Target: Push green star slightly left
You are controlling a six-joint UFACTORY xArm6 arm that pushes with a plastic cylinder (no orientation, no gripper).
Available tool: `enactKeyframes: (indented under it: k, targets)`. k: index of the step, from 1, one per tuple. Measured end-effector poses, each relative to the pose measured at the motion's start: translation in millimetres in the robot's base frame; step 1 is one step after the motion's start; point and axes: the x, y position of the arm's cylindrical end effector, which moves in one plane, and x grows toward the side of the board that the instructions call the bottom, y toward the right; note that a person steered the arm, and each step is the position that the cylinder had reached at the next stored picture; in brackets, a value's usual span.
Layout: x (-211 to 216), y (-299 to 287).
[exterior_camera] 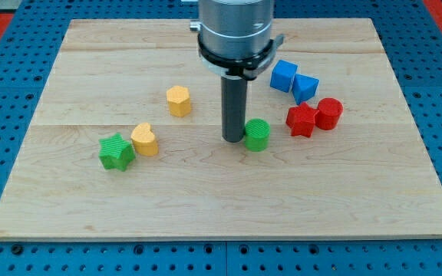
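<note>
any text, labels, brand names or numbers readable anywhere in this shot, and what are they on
None: no word, number, brand or sign can be read anywhere in this view.
The green star, the green cylinder beside my tip, and the yellow, blue and red blocks have plain ribbed faces.
The wooden board shows only grain.
The metal collar above the rod carries no legible marking.

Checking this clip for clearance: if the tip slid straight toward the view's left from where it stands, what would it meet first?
Probably the yellow heart block, which touches the green star. My tip stands just left of the green cylinder; depth is uncertain, so it might pass just above the heart.
</note>
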Motion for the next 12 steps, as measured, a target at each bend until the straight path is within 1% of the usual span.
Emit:
enactKeyframes:
  k: [2, 3, 5, 7, 8, 9, 12]
  targets:
    - [0, 40]
    - [-2, 49]
    - [-7, 20]
    - [2, 3]
    - [10, -19]
    - [21, -28]
    - [55, -34]
